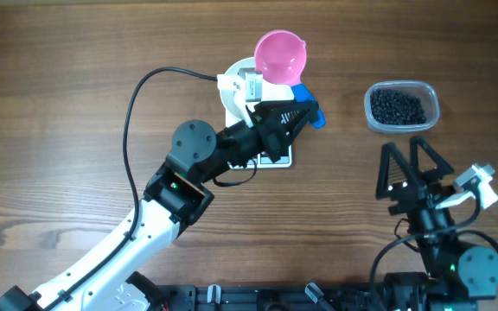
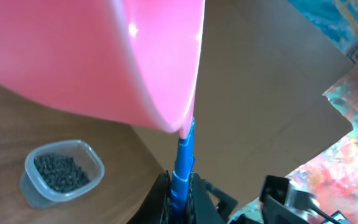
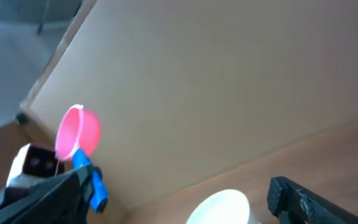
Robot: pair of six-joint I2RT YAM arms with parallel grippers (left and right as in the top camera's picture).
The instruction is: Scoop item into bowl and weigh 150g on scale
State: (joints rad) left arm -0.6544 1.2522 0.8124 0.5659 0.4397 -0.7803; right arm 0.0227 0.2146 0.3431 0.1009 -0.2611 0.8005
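Overhead view: left fingers [image 2: 207, 196] clamped shut on the blue handle of a pink scoop [image 1: 281, 53], held over the white bowl [image 1: 231, 107] at upper centre, with a corner of the scale [image 1: 280, 161] peeping out beneath the arm. Black beans [image 1: 398, 106] heaped in a clear tub [image 1: 371, 111] at upper right of the wooden surface [image 1: 59, 104], well apart from the bowl. At lower right, right fingers [image 3: 303, 200] spread wide and holding nothing, near the tub.

Scoop [image 1: 281, 56] above bowl [image 1: 236, 67]; bowl seemingly on scale [image 1: 279, 161]; container [image 1: 371, 105] well right.
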